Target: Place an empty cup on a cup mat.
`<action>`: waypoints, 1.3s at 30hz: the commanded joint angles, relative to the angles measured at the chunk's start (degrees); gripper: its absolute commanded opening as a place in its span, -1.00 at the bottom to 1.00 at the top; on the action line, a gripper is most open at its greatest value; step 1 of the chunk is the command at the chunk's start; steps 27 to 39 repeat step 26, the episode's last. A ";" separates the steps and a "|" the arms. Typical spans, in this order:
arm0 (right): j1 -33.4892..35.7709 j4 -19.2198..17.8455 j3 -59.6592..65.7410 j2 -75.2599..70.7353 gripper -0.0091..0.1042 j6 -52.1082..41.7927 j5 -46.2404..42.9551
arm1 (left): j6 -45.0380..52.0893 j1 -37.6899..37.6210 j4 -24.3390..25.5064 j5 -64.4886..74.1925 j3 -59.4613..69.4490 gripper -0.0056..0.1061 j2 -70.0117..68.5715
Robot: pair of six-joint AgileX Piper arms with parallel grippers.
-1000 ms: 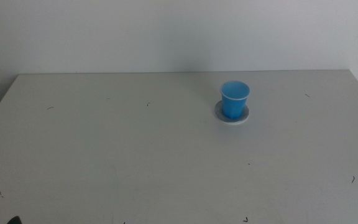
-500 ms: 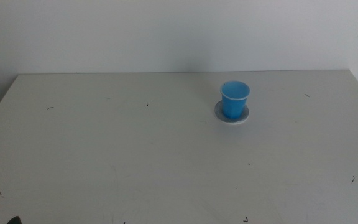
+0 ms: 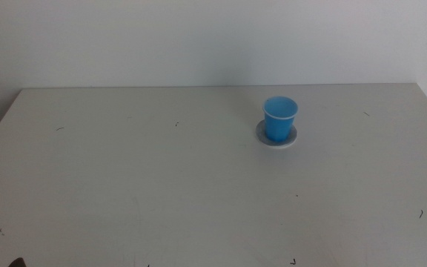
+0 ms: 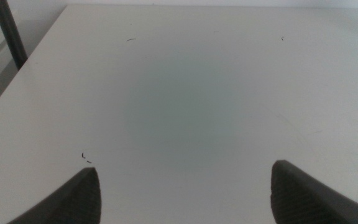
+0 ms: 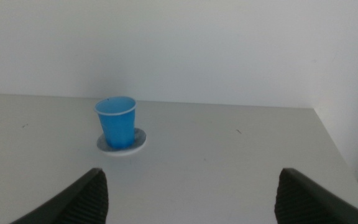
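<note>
Cup (image 3: 280, 119): upright on the mat (image 3: 293, 140), just right of centre, toward the back of the desk (image 3: 161, 185); placement looks done.
Left gripper (image 4: 182, 186): jaws apart, over bare desk, idle.
Right gripper (image 5: 188, 193): jaws apart, well back from cup, nothing held.

Left gripper (image 4: 185, 186): two dark jaws visible, near black, matte, with rounded blunt tips and smooth outer faces. No screws, cables or markings discernible on either; the edges are soft with blur.

Right gripper (image 5: 188, 190): two jaws of the same pattern, dark grey to black, tips rounded, surfaces plain. A faint lighter sheen runs along the upper edge of each. No labels, fasteners or wiring visible.

Middle view: a small dark sliver at the bottom edge, too little to identify. No arm links, joints or wrist housings are in view.
</note>
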 commanded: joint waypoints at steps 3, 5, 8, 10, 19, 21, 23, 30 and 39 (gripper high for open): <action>-0.45 -1.05 3.51 -1.90 0.74 -0.49 -5.91 | -0.62 0.06 0.02 -3.84 -0.34 0.98 -0.20; -0.45 -1.05 5.67 -3.37 0.74 -0.49 -5.83 | -0.62 0.06 0.02 -3.84 -0.34 0.98 -0.20; -0.45 -1.05 8.52 -5.88 0.74 -0.49 -5.83 | -0.62 0.06 0.02 -3.84 -0.34 0.98 -0.20; -0.45 -1.00 9.47 -7.62 0.74 -0.49 -5.51 | -0.62 0.06 0.02 -3.84 -0.34 0.98 -0.20; -0.45 -2.16 9.47 -11.21 0.74 -0.49 -4.35 | -0.62 0.06 0.02 -3.84 -0.34 0.98 -0.20; -0.45 -2.16 9.47 -11.21 0.74 -0.49 -4.17 | -0.62 0.06 0.02 -3.84 -0.34 0.98 -0.20; -0.45 -2.16 9.47 -11.21 0.74 -0.49 -4.17 | -0.62 0.06 0.02 -3.84 -0.34 0.98 -0.20; -0.45 -2.16 9.47 -11.21 0.74 -0.49 -4.17 | -0.62 0.06 0.02 -3.84 -0.34 0.98 -0.20; -0.45 -2.16 9.47 -11.21 0.74 -0.49 -4.17 | -0.62 0.06 0.02 -3.84 -0.34 0.98 -0.20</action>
